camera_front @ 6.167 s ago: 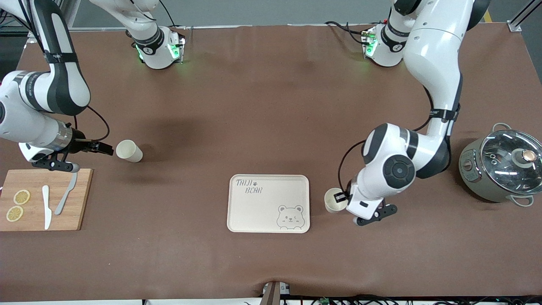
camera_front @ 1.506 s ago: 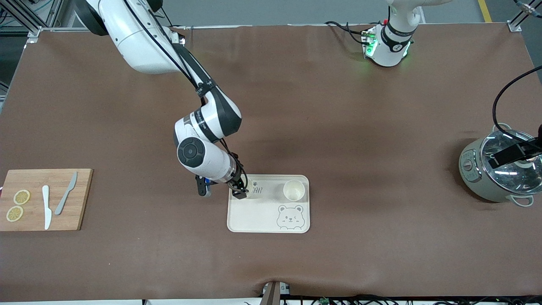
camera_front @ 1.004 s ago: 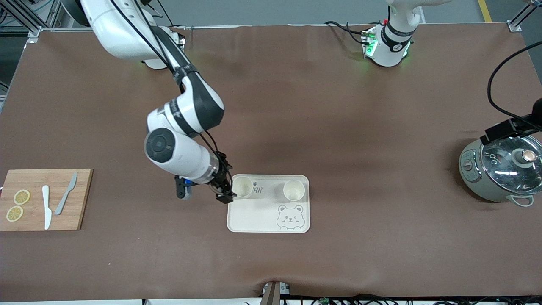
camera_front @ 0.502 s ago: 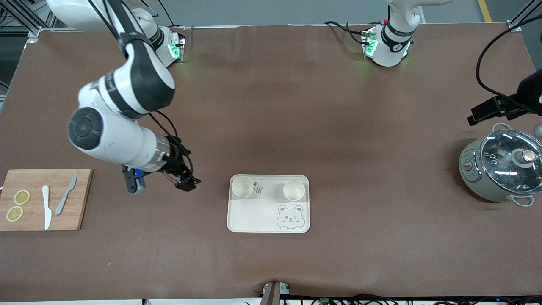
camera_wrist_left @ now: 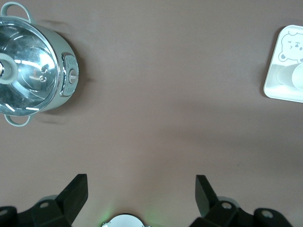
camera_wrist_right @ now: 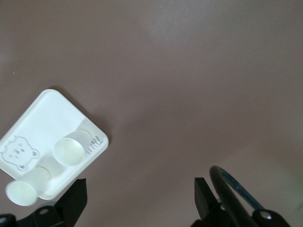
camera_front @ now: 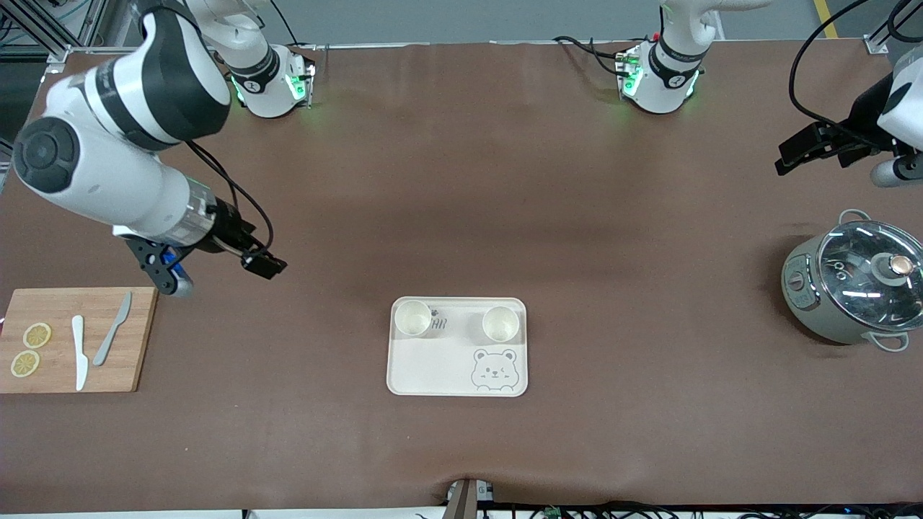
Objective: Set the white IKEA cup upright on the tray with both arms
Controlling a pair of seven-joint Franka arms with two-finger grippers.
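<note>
on tray [camera_front: 433,367], two upright cups [camera_front: 412,318], winking bear, lettering partly covered

A: Any lettering showing on the tray [camera_front: 433,375]?

B: Grey hand-drawn lettering is sitting along its edge farther from the front camera, between the two cups. One cup [camera_front: 413,318] is covering most of it; only the last strokes, like "HI", are showing, with a small paw mark just above them. In the right wrist view the same strokes are appearing too blurred to read.

A: Anything else on the tray?

B: A winking bear drawing [camera_front: 495,369], no words with it.

A: And the pot [camera_front: 851,288]?

B: A round dial on its side is showing marks, too small to read.
</note>
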